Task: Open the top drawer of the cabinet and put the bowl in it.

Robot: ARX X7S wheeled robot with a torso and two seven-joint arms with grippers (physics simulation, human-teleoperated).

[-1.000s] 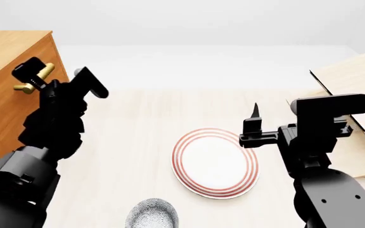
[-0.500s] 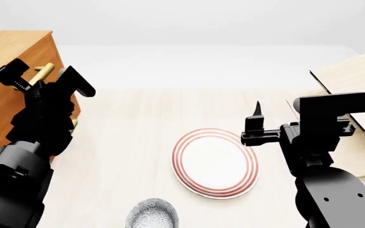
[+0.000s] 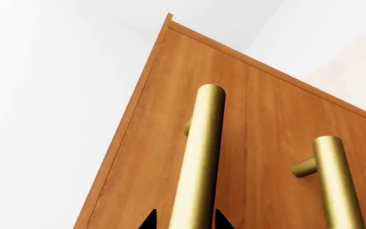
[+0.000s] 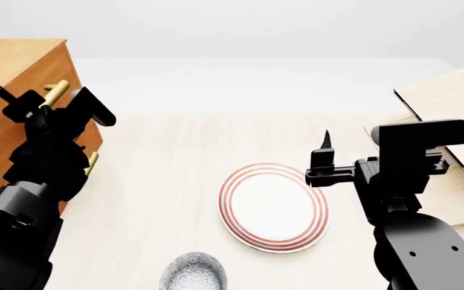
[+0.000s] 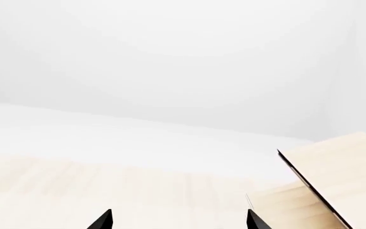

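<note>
Top drawer (image 3: 170,143) handle (image 3: 199,157) sits between the spread left gripper (image 3: 183,220) jaws, not clamped; right gripper (image 5: 177,220) jaws wide apart, empty, above the desk (image 4: 159,181).

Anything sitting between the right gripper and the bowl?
Yes, in the head view: the red-ringed plate lies between the right gripper and the bowl.

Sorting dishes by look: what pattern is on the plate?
White plate with red rings near its rim; head view.
</note>
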